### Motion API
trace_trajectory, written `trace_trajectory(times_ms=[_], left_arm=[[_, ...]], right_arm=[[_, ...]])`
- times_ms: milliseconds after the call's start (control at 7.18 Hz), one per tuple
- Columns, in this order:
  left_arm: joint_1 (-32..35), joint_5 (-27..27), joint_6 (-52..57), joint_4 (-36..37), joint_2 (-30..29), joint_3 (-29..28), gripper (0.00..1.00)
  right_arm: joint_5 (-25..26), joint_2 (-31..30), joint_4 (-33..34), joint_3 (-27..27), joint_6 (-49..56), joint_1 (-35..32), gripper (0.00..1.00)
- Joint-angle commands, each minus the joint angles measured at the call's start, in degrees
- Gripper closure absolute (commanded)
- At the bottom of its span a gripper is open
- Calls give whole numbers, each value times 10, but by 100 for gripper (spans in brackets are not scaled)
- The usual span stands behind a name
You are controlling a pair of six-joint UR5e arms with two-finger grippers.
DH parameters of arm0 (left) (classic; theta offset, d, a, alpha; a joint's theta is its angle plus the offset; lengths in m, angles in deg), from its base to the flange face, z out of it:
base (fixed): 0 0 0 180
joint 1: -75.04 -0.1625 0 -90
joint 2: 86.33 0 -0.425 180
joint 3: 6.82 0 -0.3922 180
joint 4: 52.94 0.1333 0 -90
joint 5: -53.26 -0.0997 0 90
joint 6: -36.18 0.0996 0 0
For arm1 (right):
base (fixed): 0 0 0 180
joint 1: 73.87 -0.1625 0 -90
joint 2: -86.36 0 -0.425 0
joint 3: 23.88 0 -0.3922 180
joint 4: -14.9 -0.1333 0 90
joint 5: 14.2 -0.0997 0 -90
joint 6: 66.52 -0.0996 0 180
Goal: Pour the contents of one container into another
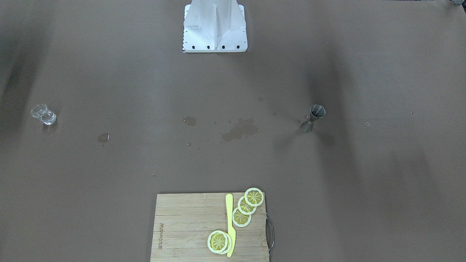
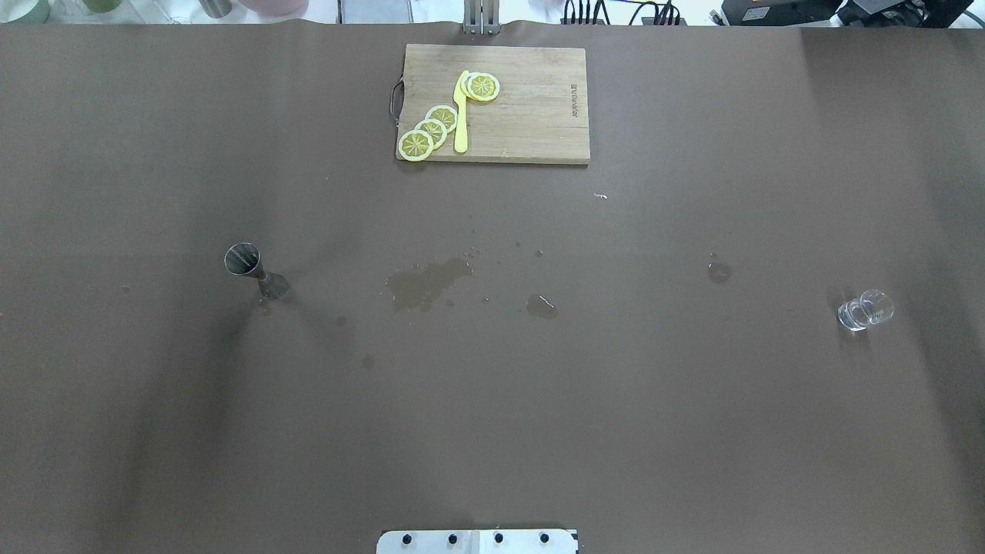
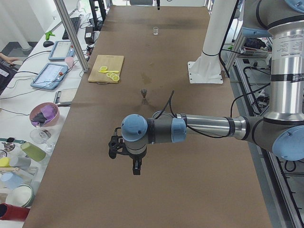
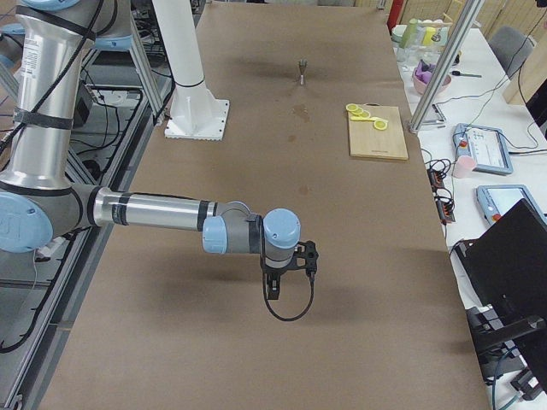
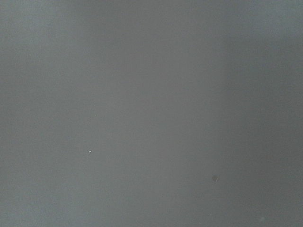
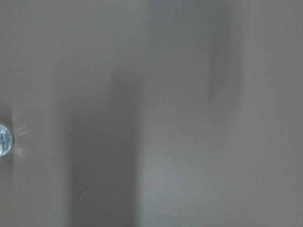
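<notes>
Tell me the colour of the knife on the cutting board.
Yellow. The knife shows best in the exterior front-facing view.

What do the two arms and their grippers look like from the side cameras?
Both the left arm and right arm are silver tubes with light-blue joint caps. The left gripper and right gripper are small and black; a black cable loops below the right one.

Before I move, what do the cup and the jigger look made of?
The cup looks like clear glass: see-through, with bright glints and a thick base. The jigger is probably stainless steel: grey, with a dull metallic sheen.
</notes>
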Motion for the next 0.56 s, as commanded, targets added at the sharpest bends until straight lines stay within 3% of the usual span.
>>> trace_trajectory(times_ms=[0, 418], left_arm=[[0, -1, 0, 1, 4, 0, 2], [0, 3, 0, -1, 5, 2, 2]], right_arm=[[0, 0, 0, -2, 0, 0, 0], [0, 0, 0, -3, 0, 0, 0]])
